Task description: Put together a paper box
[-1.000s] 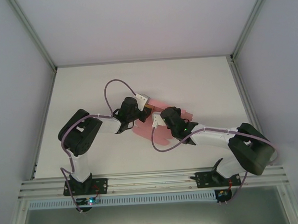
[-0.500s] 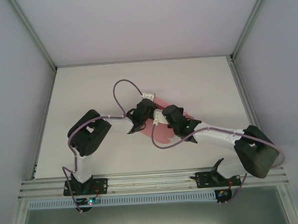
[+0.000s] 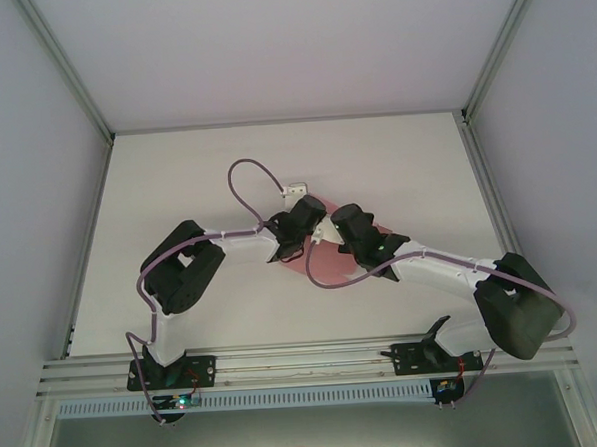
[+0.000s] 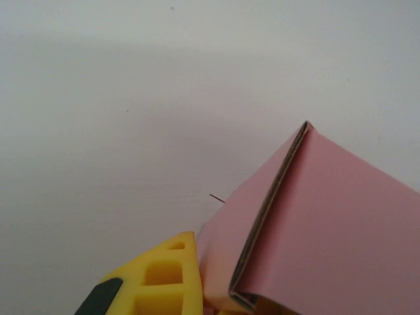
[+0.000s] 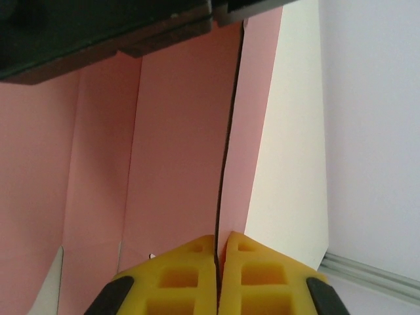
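Two pinches hold the work. The right gripper is closed on a flap edge, and the left gripper, also closed, seems to clamp a raised fold. The paper box lies mid-table between them. Its panels are mostly flat, so most of the folding is judged undone.

Thin pink paper box, partly folded, one panel raised, mid-way across the table.

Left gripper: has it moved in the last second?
Yes. The left gripper has shifted right, farther from the table's left rail, over the paper box.
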Tool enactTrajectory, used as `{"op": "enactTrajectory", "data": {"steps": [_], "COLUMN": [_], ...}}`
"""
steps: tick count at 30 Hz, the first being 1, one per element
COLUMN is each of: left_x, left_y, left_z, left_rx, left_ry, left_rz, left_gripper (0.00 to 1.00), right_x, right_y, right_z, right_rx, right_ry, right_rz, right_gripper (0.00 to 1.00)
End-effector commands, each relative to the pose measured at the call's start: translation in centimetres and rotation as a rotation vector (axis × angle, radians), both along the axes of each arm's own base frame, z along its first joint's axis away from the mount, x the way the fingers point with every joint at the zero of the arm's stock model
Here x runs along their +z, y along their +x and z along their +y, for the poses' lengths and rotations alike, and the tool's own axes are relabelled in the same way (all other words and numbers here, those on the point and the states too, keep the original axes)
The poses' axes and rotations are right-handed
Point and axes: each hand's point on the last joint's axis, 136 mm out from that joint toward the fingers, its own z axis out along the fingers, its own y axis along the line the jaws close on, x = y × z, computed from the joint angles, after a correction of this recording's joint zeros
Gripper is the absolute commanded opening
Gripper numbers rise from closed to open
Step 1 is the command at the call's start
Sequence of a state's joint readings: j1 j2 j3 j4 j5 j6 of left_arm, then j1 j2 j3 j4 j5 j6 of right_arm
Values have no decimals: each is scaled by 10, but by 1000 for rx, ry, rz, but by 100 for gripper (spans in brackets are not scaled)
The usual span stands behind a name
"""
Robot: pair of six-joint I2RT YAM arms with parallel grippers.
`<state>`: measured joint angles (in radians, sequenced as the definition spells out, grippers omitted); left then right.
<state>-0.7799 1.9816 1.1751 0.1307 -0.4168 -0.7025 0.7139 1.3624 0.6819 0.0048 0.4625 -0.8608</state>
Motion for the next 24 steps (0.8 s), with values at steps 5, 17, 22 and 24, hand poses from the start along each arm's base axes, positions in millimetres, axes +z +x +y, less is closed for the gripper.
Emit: {"op": "enactTrajectory", "data": {"steps": [5, 17, 22, 24], "left_x": [-24, 0, 30, 45], "left_y": [0, 26, 17, 14], "left_z": [152, 41, 26, 26], "left_rx": [627, 12, -102, -120], "left_ry": [380, 12, -79, -86], "left_rz": [-39, -189, -248, -278], "left_gripper": [0, 0, 0, 0], "right_x": [-53, 6, 74, 104], "right_y": [-49, -3, 22, 19], "right_z": [-14, 15, 26, 28], "right_rx": [38, -53, -75, -49], "right_ry": [-95, 200, 408, 470], "right_rz": [269, 138, 15, -28], "right_gripper": [0, 34, 57, 68]}}
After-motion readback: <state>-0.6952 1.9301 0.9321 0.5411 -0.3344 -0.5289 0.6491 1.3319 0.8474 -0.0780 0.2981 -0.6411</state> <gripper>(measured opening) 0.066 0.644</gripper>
